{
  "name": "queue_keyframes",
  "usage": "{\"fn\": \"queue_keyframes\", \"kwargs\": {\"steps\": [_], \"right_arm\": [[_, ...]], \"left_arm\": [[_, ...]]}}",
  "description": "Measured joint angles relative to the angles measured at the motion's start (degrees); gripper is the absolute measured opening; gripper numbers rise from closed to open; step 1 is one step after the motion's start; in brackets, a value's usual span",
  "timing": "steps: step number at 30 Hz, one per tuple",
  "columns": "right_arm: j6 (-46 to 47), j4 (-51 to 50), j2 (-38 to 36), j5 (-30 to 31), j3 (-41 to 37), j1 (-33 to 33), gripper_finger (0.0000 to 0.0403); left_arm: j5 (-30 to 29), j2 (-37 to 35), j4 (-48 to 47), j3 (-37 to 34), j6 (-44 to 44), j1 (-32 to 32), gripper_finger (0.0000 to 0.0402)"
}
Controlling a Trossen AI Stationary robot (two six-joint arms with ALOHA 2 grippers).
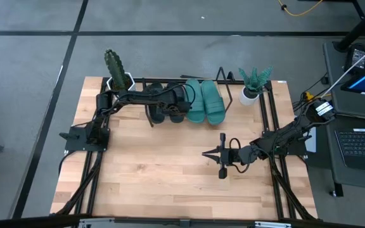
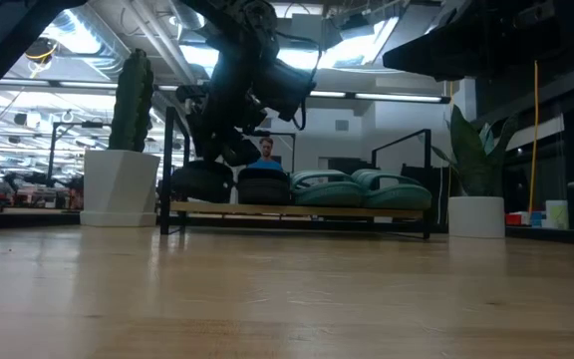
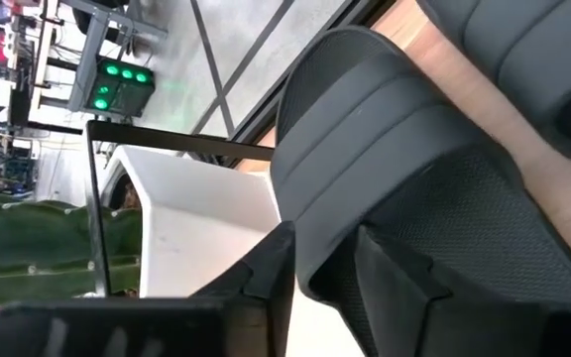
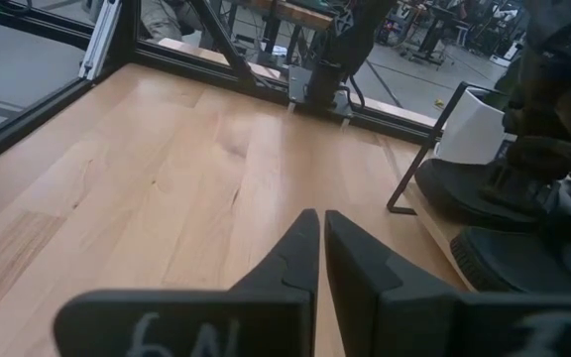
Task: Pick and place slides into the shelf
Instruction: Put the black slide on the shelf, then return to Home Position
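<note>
Four slides sit in a row on the shelf [image 1: 224, 75] at the table's far edge, soles on its slanted wood board [image 2: 297, 211]. The two teal slides [image 1: 206, 101] [image 2: 367, 187] are on the right and two black ones on the left. My left gripper [image 1: 160, 104] [image 2: 232, 145] [image 3: 325, 248] reaches over the shelf and is slightly open at the leftmost black slide [image 1: 156, 113] [image 3: 395, 149], beside the other black slide [image 1: 175, 109] [image 3: 563, 50]. My right gripper [image 1: 220, 157] [image 4: 320, 223] is shut and holds nothing, over the table's right middle. My left gripper is opening at the leftmost black slide's side rim [image 3: 330, 273], just behind the wide strap [image 3: 365, 109]. One finger [image 3: 266, 273] is outside the sole and the other [image 3: 404, 283] is on the footbed. The fingers come slanting down from the right, across the slide. The slide lies on the shelf board.
A cactus in a white pot [image 1: 116, 69] [image 2: 123, 150] [image 3: 196, 218] stands at the shelf's left end. A leafy plant in a white pot [image 1: 252, 85] [image 2: 474, 189] stands at its right end. A laptop [image 1: 360, 142] sits beyond the table's right edge. Bare wood tabletop [image 1: 163, 171] lies nearer.
</note>
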Motion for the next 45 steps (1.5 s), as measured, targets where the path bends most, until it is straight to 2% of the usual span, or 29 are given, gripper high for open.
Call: {"fn": "queue_keyframes", "kwargs": {"steps": [6,13,24,28,33,36,42,45], "right_arm": [[-0.02,0.0,0.0,-0.02,0.0,0.0,0.0024],[0.0,0.0,0.0,-0.02,0.0,0.0,0.0024],[0.0,0.0,0.0,0.0,0.0,0.0,0.0024],[0.0,-0.08,0.0,0.0,0.0,0.0,0.0024],[0.0,-0.22,0.0,-0.02,0.0,0.0,0.0024],[0.06,-0.23,-0.15,-0.02,0.01,0.02,0.0024],[2.02,-3.64,-5.23,-0.02,0.02,0.04,0.001],[3.47,-8.35,-9.59,0.02,0.02,0.09,0.0006]], "left_arm": [[-0.01,0.0,0.83,0.0,0.06,-0.43,0.0119],[1.87,0.0,3.84,0.04,3.15,-1.11,0.0121],[2.77,-1.61,3.32,0.18,4.54,-3.05,0.0121],[4.53,-2.45,2.4,2.12,5.03,-4.61,0.0121],[6.18,-2.47,2.43,8.72,10.39,-7.42,0.0121],[2.13,-2.45,3.15,12.98,14.53,-10.62,0.0103],[-4.19,-2.47,2.93,23.03,23.53,-18.08,0.0012],[-4.94,-2.47,2.64,26.76,25.56,-21.16,0.0008]]}}
